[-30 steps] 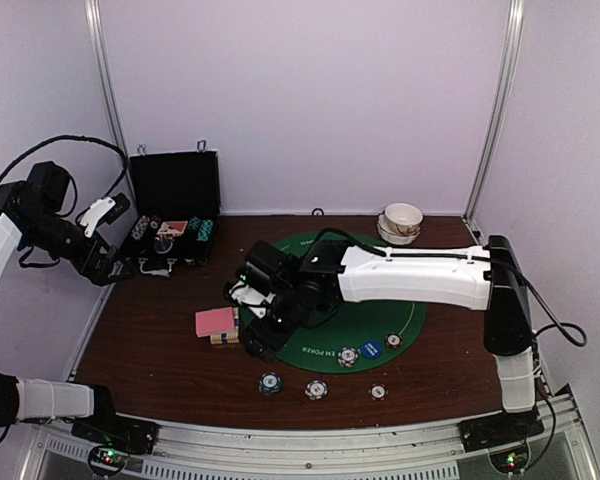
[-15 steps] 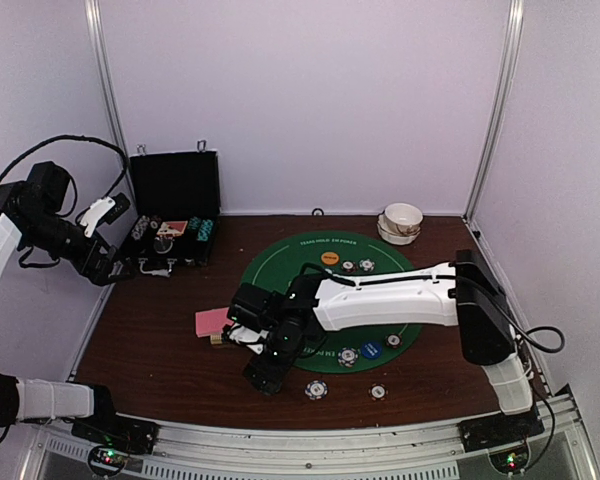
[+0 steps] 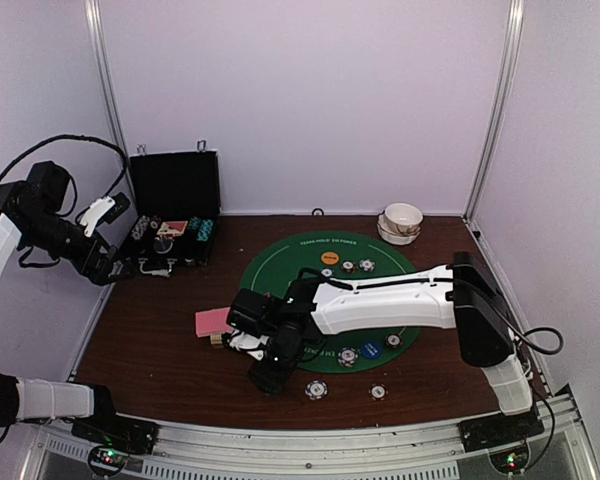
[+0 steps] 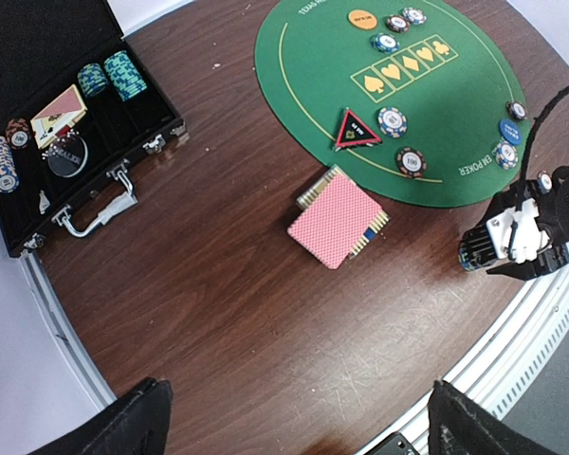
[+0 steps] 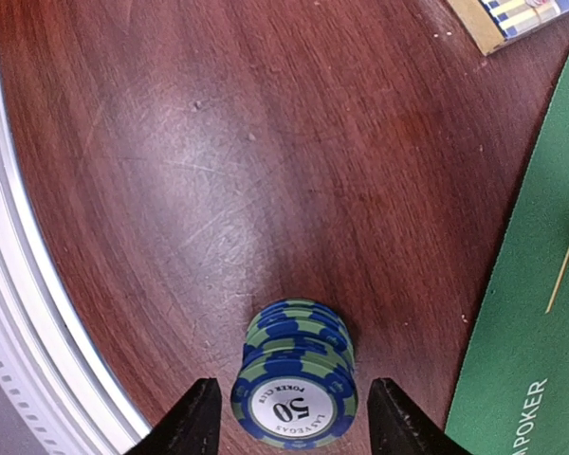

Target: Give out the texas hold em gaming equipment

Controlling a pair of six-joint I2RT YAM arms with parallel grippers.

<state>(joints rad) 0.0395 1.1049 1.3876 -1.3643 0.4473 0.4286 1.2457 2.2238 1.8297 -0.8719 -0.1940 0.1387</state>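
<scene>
Now the right arm has swung away from the pink-backed cards and dropped to the near edge of the bench. The right fingers straddle the blue-and-green chip stack (top chip reads 50). They're open, a sliver clear on each side, gripping nothing yet, so a pickup looks imminent. The left fingers, up near the case, gape wide and empty.

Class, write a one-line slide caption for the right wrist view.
Right gripper open astride a stack of blue-green 50 chips on the wooden table.
</scene>
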